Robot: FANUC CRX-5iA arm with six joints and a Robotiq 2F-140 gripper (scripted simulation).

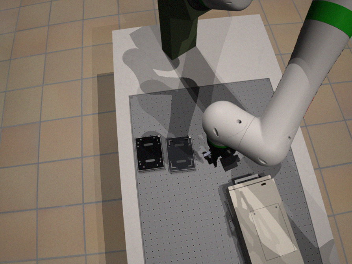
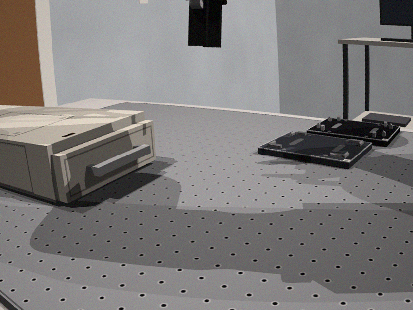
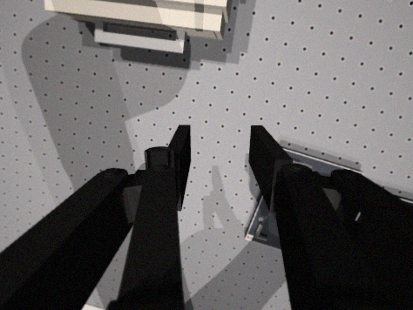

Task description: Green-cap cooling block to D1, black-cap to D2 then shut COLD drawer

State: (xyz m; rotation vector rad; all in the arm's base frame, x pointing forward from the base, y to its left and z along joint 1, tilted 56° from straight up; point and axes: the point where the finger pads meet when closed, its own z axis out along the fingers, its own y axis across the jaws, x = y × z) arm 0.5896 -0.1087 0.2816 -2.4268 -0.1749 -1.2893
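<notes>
The beige cooler COLD point(image 1: 264, 217) point(image 2: 24, 126) point(image 3: 131, 9) stands on the perforated deck point(image 1: 180, 217) point(image 2: 209, 252). Its drawer front point(image 2: 84, 154) with the bar handle point(image 2: 119, 159) point(image 3: 139, 41) point(image 1: 246, 179) sits close against the body. The cooling blocks are hidden. Slot D1 point(image 1: 180, 153) point(image 2: 313, 148) point(image 3: 263, 226) is a grey plate and D2 point(image 1: 149, 153) point(image 2: 353, 128) a black plate beyond it; both are bare. My gripper point(image 1: 214, 162) point(image 2: 207, 44) point(image 3: 220, 143) hangs high above the deck between the drawer and D1, fingers partly apart with nothing between them.
The arm's elbow point(image 1: 255, 133) overhangs the deck in front of the cooler. The dark arm base point(image 1: 177, 24) stands at the table's far end. A side table with a monitor point(image 2: 405, 6) stands off the deck behind D2.
</notes>
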